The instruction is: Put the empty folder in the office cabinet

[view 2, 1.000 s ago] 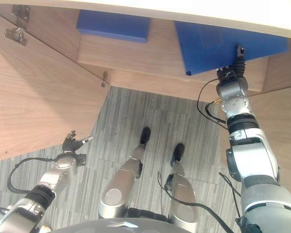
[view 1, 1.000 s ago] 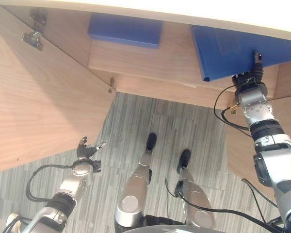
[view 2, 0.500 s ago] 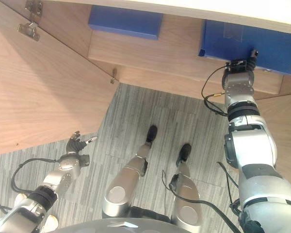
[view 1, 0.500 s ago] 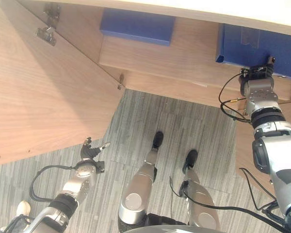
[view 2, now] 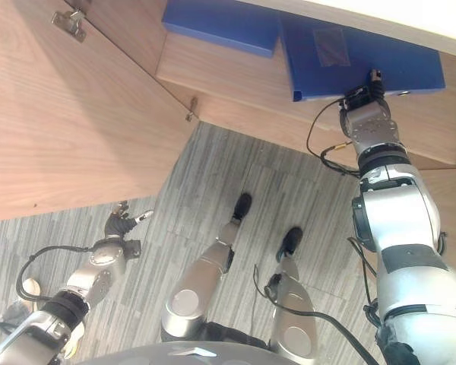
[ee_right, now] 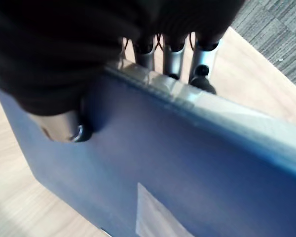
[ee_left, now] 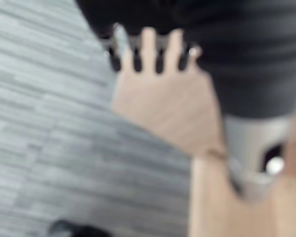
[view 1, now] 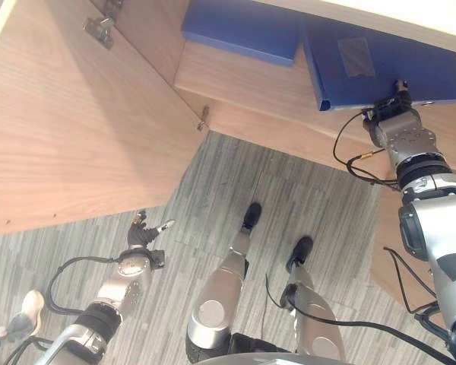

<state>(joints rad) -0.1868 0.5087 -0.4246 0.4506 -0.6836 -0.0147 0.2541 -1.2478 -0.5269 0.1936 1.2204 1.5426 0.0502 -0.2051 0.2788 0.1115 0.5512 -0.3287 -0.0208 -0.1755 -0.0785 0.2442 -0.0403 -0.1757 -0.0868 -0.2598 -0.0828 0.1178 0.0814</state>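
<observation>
My right hand (view 1: 391,114) is raised to the cabinet shelf (view 1: 243,87) and grips a blue folder (view 1: 380,65) by its near edge. In the right wrist view the fingers (ee_right: 175,57) curl over that edge and the thumb presses on the folder's blue face (ee_right: 187,173). The folder lies tilted on the shelf, its left edge against a second blue folder (view 1: 243,30). Down low over the grey carpet, my left hand (view 1: 140,237) is idle, with its fingers (ee_left: 148,49) straight.
The cabinet's left door (view 1: 76,137) stands wide open, its hinge (view 1: 100,29) showing at the top. Another wooden door panel (view 1: 387,251) is at the right, under my right arm. Striped grey carpet (view 1: 289,190) lies in front of the cabinet.
The camera has shifted. My right hand has brought the folder leftward along the shelf, closing the gap to the second folder and tilting it. The left hand stays low.
</observation>
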